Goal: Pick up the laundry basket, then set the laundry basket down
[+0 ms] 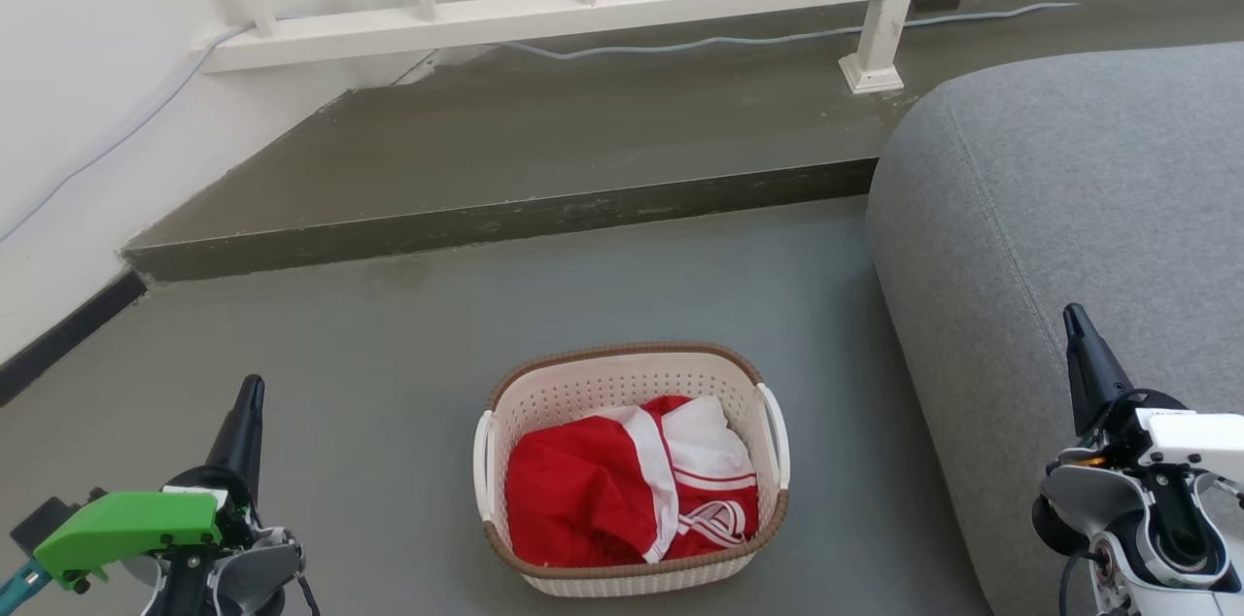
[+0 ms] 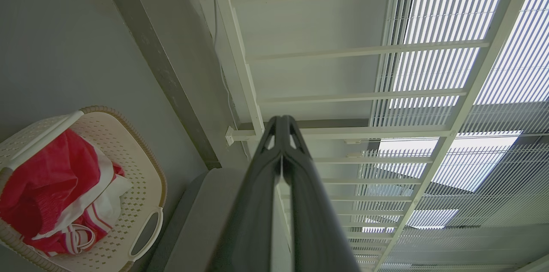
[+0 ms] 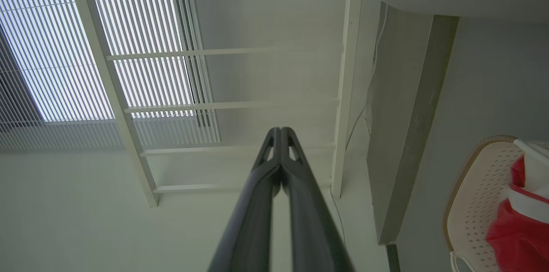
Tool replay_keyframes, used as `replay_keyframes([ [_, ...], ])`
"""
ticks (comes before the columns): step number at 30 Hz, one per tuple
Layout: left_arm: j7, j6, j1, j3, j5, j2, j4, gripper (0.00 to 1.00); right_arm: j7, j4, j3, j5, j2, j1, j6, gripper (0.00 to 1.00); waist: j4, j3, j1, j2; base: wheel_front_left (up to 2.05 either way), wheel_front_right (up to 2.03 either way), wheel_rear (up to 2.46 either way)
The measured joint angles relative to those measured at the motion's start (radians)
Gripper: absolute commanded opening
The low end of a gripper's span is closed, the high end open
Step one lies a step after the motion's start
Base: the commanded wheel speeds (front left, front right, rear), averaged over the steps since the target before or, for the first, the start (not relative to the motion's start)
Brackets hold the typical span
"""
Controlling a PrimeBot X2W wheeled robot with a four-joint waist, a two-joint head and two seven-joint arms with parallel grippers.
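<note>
Lower left of the head view: left gripper [image 1: 249,399] clenched on nothing. Lower right: right gripper [image 1: 1075,323] likewise closed and empty. Both flank the laundry basket [image 1: 622,381], which stands on the grey floor [image 1: 389,354] at lower centre, well apart from either, apparently parked ahead of any reach for its handles. A red-and-white garment [image 1: 583,499] hides the basket's bottom, and both wrist views crop the basket. Beyond: grey sofa [image 1: 1069,188], raised step [image 1: 486,225], white railing [image 1: 583,9].
</note>
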Motion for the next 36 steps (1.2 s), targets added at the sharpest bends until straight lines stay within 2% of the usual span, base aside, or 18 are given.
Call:
replay_keyframes([
  [36, 0.000, 0.000, 0.000, 0.001, 0.000, 0.000, 0.000, 0.00, 0.000, 0.007, -0.004, 0.000, 0.002, -0.001, 0.000, 0.00, 0.000, 0.000, 0.0000, 0.0000, 0.00, 0.00, 0.00],
])
